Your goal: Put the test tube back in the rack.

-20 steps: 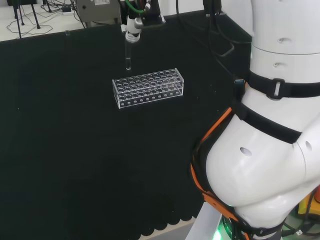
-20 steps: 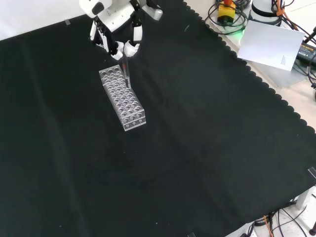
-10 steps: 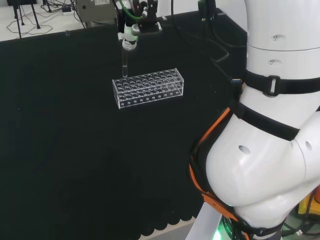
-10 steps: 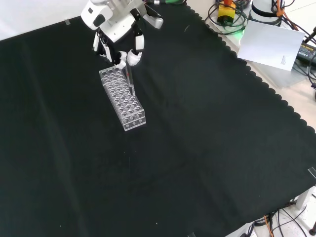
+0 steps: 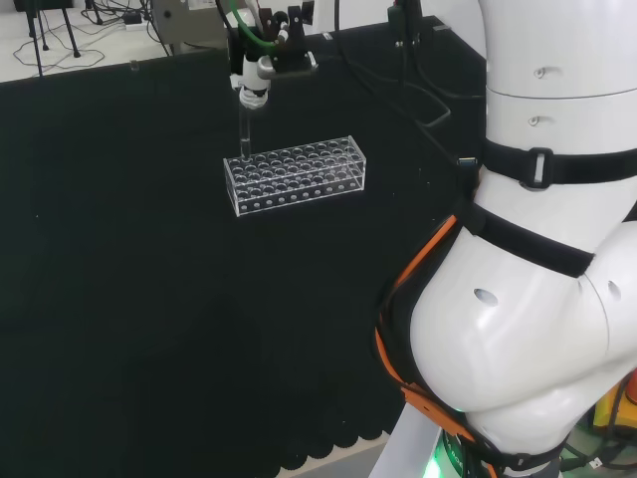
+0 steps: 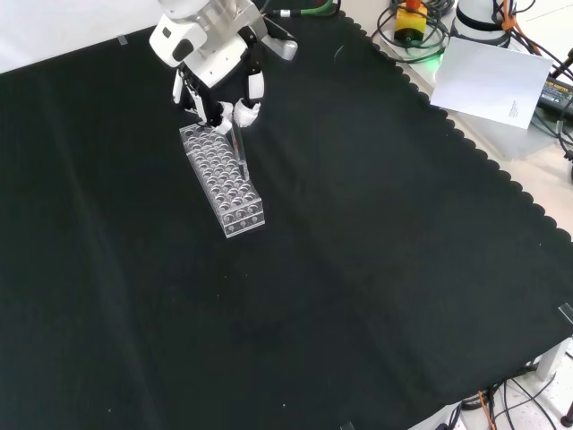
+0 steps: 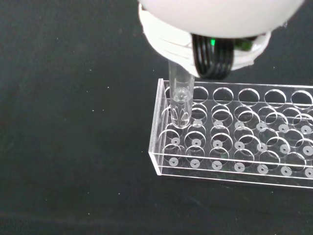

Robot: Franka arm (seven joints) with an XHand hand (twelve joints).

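Black cloth covers the table (image 6: 376,269). Near its far edge in the head view stands a clear rack (image 5: 295,175) full of round holes. Above one end of the rack, the hand (image 6: 215,76) pinches a test tube (image 7: 181,100) upright, its round bottom just over a hole.

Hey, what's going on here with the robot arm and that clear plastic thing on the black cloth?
The hand holds a clear test tube upright, pinched at its top, over one end of the clear rack. In the wrist view the tube's rounded bottom sits at a hole near the rack's corner, apparently just entering it. The tube is not yet seated, and the other holes in sight look empty.
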